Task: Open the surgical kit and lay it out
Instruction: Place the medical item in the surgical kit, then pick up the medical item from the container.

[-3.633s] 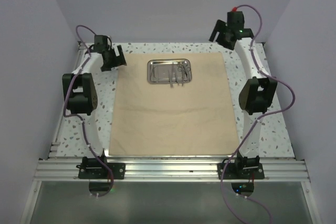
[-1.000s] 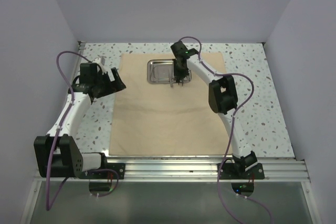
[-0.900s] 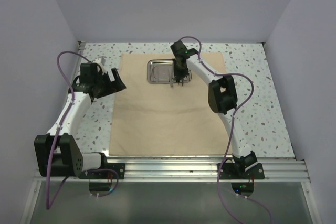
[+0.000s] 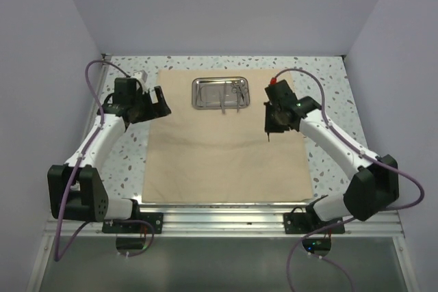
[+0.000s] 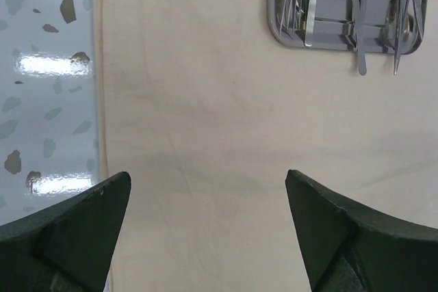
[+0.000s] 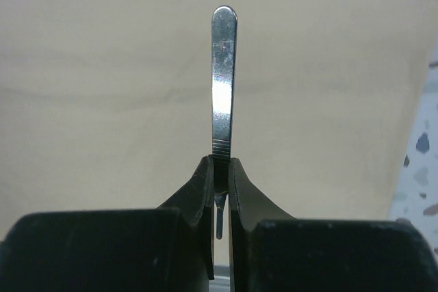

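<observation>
Cloth (image 4: 226,148) lies flat on the speckled desk (image 4: 328,73), beige, matte, faintly creased. Shiny steel tray (image 4: 220,93) with rounded corners sits at the cloth's far edge. Slim silver tools (image 5: 361,46) lie inside it, two poking over the near rim. Right fingers (image 6: 198,189) are pinched tight on a flat steel handle (image 6: 224,80), rounded at the tip and ridged near the grip, over the cloth's right part. Left fingers (image 5: 82,223) are spread wide, empty, over the cloth's left edge.

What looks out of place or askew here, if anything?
Two slim instruments overhang the near rim of the steel tray, tips over the cloth. Otherwise tidy: cloth flat, right gripper shut on a third instrument.
</observation>
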Available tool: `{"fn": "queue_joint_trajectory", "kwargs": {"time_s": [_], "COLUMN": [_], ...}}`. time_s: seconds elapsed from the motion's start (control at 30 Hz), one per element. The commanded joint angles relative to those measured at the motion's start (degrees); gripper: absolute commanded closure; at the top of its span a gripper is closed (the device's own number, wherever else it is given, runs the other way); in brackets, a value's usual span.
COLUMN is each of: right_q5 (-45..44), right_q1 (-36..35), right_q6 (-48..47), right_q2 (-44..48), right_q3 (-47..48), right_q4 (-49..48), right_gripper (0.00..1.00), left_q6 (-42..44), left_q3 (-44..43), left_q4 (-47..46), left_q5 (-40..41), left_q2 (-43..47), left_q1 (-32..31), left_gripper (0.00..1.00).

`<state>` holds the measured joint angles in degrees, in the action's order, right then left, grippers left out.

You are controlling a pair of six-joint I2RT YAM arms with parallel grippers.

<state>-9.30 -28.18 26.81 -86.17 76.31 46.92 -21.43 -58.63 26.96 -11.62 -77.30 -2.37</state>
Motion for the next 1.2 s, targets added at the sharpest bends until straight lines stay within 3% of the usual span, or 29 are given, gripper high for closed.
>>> {"fn": "queue_joint_trajectory", "kwargs": {"time_s": [0.0,0.2,0.5,0.53,0.57,0.63,0.73,0.87,1.0,1.17], "right_q5": [3.1,8.2,10.3,10.4,10.1,9.5,5.4,3.3,5.9,7.7], "right_q1": [-0.3,-0.6,-0.8,-0.9,-1.0,-0.9,-1.0,-1.0,-1.1,-1.3], "right_q6": [5.6,13.0,14.3,13.7,13.6,12.7,11.0,9.1,6.3,2.8], "right_q2": [4.8,11.0,5.1,4.8,4.8,5.6,8.2,9.2,5.0,-11.4], "right_q3": [-13.4,-28.6,-32.9,-32.5,-32.1,-30.0,-25.4,-12.6,-0.6,15.3], "right_q4": [0.8,-3.3,-8.0,-6.7,-5.5,-1.4,5.4,11.4,7.9,5.6], "right_gripper": [1.00,1.00,1.00,0.76,0.63,0.38,0.26,0.26,0.27,0.29], "left_q6": [0.6,-0.3,1.2,1.5,1.6,1.3,0.8,0.6,0.6,0.7], "left_q3": [-2.8,-3.9,-6.8,-6.8,-6.7,-6.1,-5.2,-4.5,-3.8,-2.4], "left_q4": [-3.2,-4.5,-1.7,-1.4,-1.2,-1.0,-1.1,-1.0,-0.4,1.3], "left_q5": [0.5,1.0,1.9,1.9,2.2,2.3,2.4,3.2,3.9,5.3], "left_q2": [-1.4,-4.2,-4.8,-4.5,-4.3,-3.7,-2.9,-1.6,-0.6,1.4], "left_q1": [-2.9,-6.9,-8.1,-8.1,-8.1,-8.1,-8.1,-8.1,-8.1,-8.1], "left_gripper": [0.00,0.00,0.00,0.00,0.00,0.00,0.00,0.00,0.00,0.00]}}
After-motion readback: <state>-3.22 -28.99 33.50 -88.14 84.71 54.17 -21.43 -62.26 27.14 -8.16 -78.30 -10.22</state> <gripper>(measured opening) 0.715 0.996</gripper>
